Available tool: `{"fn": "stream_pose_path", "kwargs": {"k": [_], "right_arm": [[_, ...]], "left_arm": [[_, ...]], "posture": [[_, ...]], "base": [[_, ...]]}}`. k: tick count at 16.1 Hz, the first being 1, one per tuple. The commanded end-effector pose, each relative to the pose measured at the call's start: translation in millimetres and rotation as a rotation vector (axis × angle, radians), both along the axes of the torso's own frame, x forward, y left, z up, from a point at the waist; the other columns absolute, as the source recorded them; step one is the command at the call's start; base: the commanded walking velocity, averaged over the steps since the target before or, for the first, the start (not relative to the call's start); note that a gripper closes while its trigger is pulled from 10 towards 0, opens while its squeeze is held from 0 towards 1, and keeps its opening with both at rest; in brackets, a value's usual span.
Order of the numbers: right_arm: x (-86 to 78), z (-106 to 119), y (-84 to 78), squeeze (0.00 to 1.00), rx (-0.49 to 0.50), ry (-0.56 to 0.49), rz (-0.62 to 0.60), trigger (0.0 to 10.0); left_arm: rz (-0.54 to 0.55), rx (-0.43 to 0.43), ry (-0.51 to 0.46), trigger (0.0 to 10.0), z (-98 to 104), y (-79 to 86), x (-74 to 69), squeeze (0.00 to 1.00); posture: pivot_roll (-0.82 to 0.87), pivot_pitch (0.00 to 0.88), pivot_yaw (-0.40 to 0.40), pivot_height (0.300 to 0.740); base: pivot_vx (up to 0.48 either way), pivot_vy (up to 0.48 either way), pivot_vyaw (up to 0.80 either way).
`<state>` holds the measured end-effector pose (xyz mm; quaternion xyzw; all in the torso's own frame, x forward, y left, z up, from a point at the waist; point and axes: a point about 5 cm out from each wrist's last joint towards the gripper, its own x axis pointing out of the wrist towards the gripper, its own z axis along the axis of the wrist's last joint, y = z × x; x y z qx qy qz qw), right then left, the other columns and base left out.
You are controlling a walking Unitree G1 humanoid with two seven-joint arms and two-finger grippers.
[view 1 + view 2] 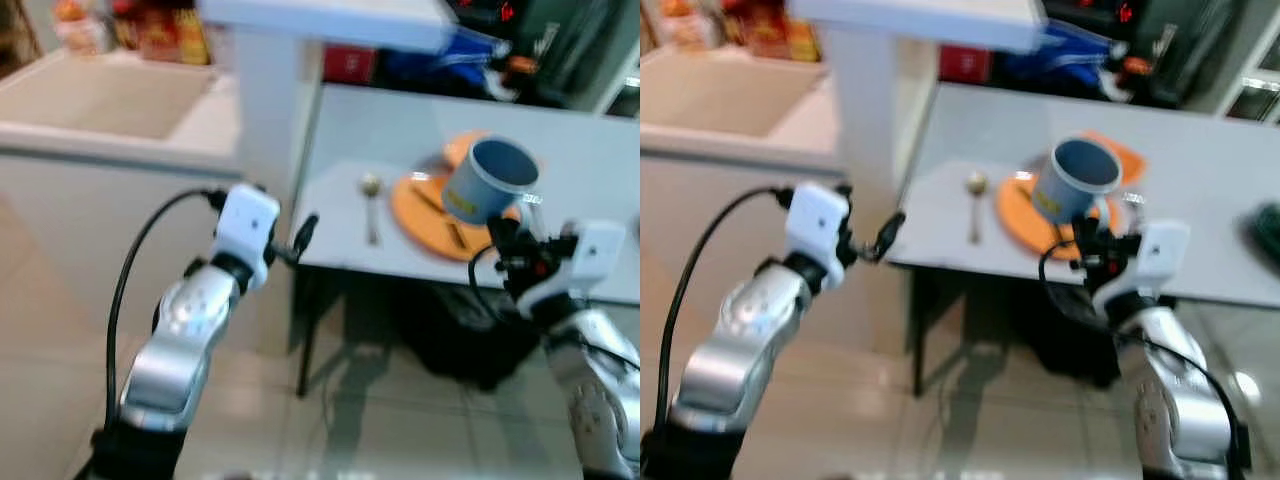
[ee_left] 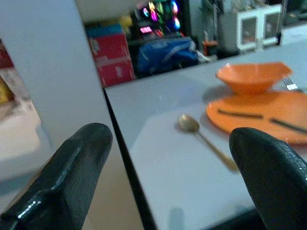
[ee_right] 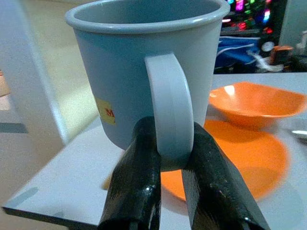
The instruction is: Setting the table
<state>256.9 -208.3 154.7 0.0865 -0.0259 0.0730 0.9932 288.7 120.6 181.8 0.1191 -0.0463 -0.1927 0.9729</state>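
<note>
Right gripper (image 3: 170,163) pinches mug (image 1: 487,180) by handle, held above plate (image 1: 425,215). Left gripper (image 2: 168,158) open, idle. Set mug upright on bare table (image 1: 340,130), beside plate.

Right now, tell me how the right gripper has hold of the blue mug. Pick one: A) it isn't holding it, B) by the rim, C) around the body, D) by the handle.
D: in the right wrist view the right gripper has its two black fingers pinched on the handle of the blue mug.
</note>
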Motion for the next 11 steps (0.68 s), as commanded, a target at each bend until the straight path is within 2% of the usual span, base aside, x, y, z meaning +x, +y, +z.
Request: {"fn": "stream_pose_path", "kwargs": {"k": [1, 5, 11], "right_arm": [[1.5, 5, 8.8, 0.00, 0.007, -0.022, 0.003, 10.0], [2.8, 4, 0.8, 0.00, -0.002, -0.010, -0.079, 10.0], [3.8, 8, -2.9, 0.00, -0.023, -0.024, -0.112, 10.0]], "left_arm": [[0.059, -0.023, 0.030, 10.0, -4, 6.9, 3.1, 0.00], [-0.023, -0.043, 0.021, 10.0, 0, -2.8, 2.2, 0.00], [-0.042, -0.059, 0.024, 10.0, 1, -5.8, 1.5, 0.00]], "posture": [[0.06, 0.000, -0.050, 0.740], [0.06, 0.000, -0.046, 0.740], [0.05, 0.000, -0.046, 0.740]], "base": [[0.000, 0.000, 0.00], [0.000, 0.000, 0.00], [0.380, 0.000, 0.00]]}}
